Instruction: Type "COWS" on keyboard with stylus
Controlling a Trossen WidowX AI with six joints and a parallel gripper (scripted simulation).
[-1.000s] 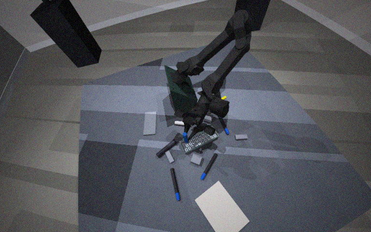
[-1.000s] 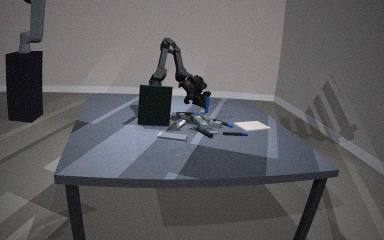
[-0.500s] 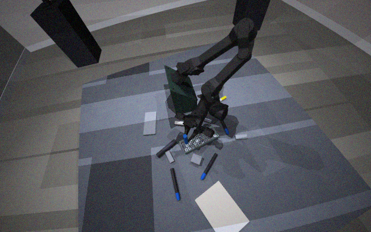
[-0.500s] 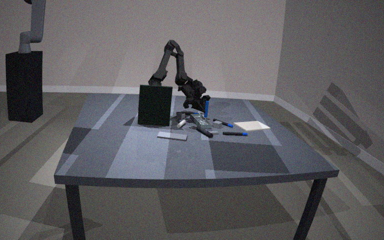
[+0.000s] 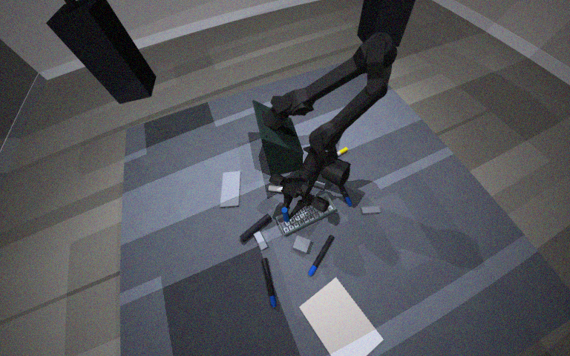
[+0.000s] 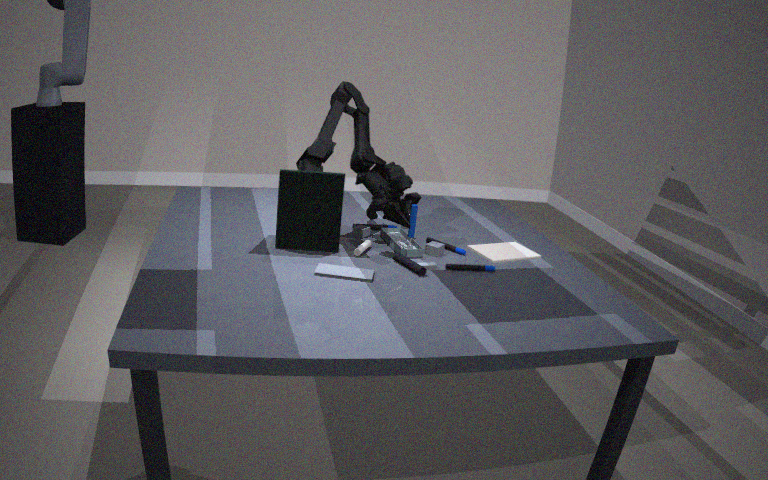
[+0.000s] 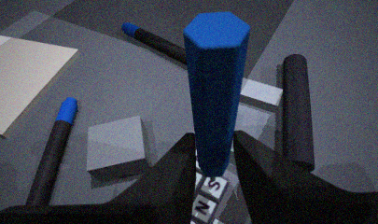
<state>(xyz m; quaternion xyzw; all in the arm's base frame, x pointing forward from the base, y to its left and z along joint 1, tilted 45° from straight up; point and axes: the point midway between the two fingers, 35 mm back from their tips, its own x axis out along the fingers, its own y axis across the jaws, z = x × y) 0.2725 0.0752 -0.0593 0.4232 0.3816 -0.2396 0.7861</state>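
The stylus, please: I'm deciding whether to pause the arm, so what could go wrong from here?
The blue stylus might slip or tilt between the fingers under a firm press. Its lower end appears close to the S key, so a small offset could strike the adjacent N key.

The arm [image 5: 354,119] [image 6: 364,127] is a matte charcoal, nearly black all over. Its links are long, slim, straight bars, and they meet at chunky, rounded joints. Near the wrist the shape turns bulkier and knobbly, with a stubby cylinder [image 5: 335,171] on it. The tool [image 5: 286,208] [image 6: 410,218] [image 7: 214,140] has two dark fingers, plain and wedge-shaped, tapering to narrow tips. Finer surface detail is too dark to tell.
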